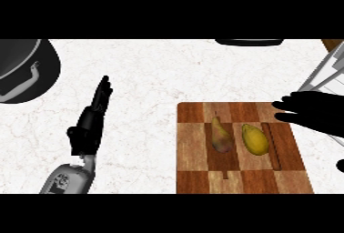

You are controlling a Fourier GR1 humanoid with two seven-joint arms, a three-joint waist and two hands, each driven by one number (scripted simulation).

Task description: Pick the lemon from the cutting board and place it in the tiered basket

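cutting board [194, 182]: checkered wood (matt) | counter [168, 73]: pale marble, seemingly smooth

No text, label, brand, number or sign can be read anywhere, neither on the cutting board [194, 150] at four o'clock nor on the counter [148, 68].

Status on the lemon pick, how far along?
Done: nothing; the lemon lies on the cutting board beside a pear. In hand: nothing; the right hand hovers open over the board's far right corner, the left hand rests open. Left: grasp, carry to the tiered basket.
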